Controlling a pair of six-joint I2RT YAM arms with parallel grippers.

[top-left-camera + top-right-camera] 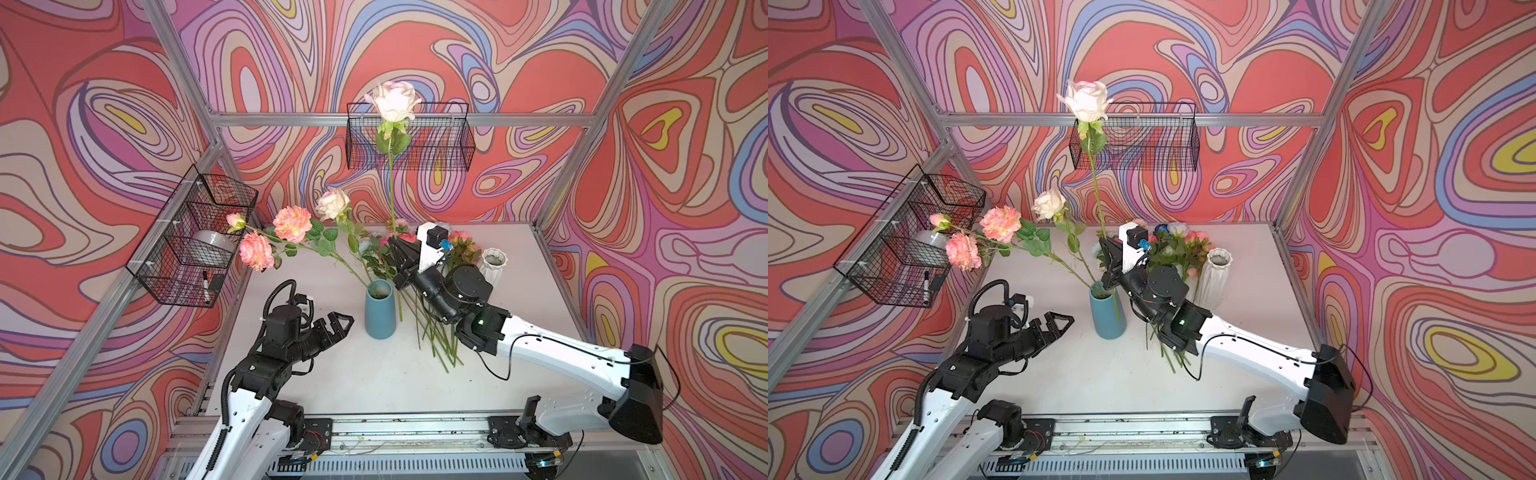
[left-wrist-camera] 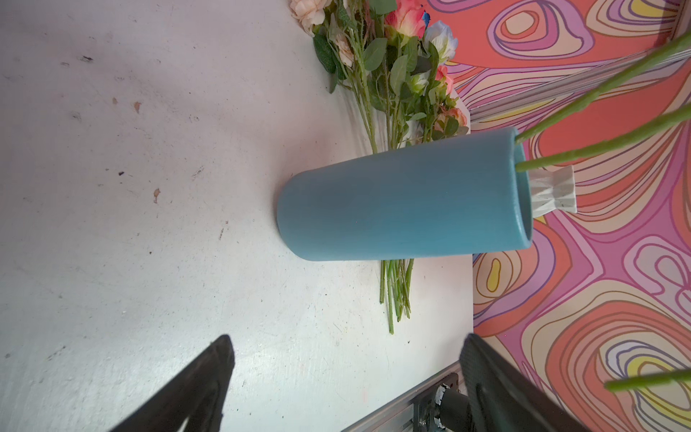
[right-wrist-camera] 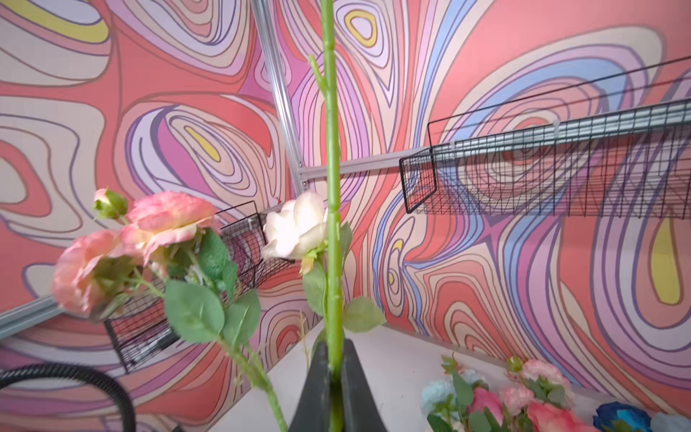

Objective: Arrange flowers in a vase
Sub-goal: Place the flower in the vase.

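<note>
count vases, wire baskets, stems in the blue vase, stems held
vases: 2, blue vase, white vase
wire baskets: 2, back basket, side basket
stems in vase: 2, pink spray, cream rose
stems held: 1, pale rose, right gripper
total: 7

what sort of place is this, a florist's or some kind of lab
Most likely a robot lab test booth, not a shop. A metal frame with swirly printed walls surrounds one white table, and the left arm and right arm are mounted on a rail at its edge.
</note>
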